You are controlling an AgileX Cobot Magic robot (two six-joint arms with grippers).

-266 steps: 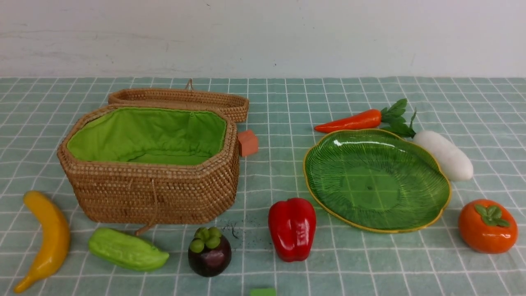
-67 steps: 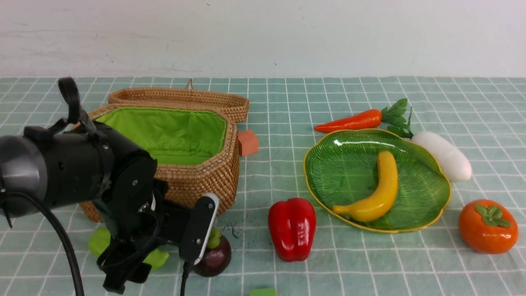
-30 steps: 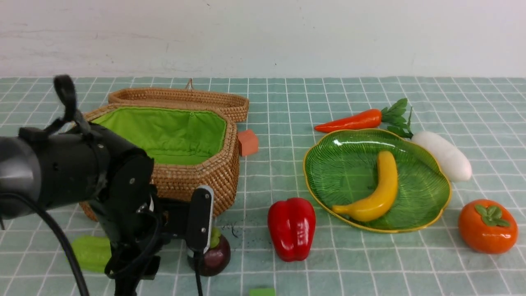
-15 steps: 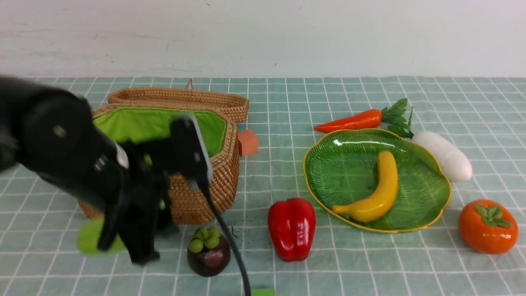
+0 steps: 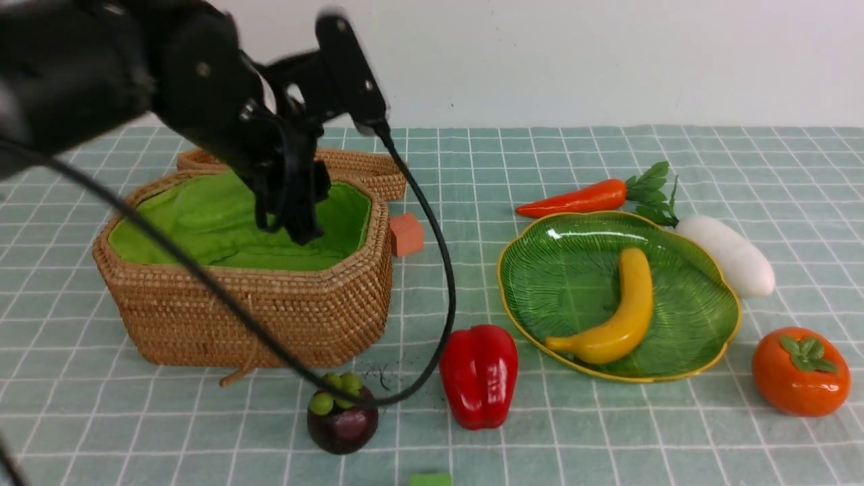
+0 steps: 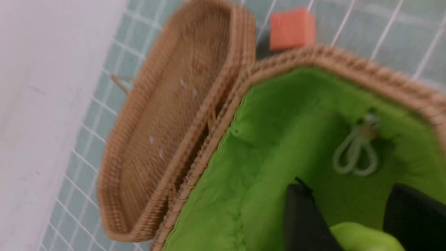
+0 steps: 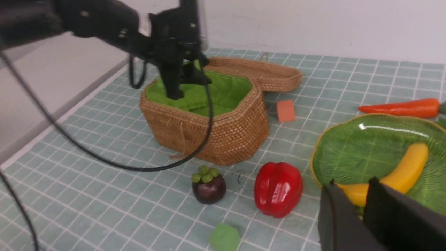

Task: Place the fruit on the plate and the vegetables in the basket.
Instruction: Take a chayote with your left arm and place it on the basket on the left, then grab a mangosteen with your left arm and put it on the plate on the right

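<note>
My left gripper hangs over the open basket, shut on the light-green gourd, which shows between the black fingers in the left wrist view. The banana lies on the green plate. On the cloth sit the mangosteen, red pepper, persimmon, carrot and radish. My right gripper shows only in its wrist view, near the plate's front edge. Its jaws stand a narrow gap apart with nothing between them.
The basket's wicker lid lies open behind it. A small orange-red cube sits to the basket's right. A small green piece lies at the front edge. The left arm's black cable loops down toward the mangosteen.
My left arm has lifted the gourd from the cloth in front of the basket and swung it up over the basket's opening. The banana has also moved, from the cloth onto the green plate.
</note>
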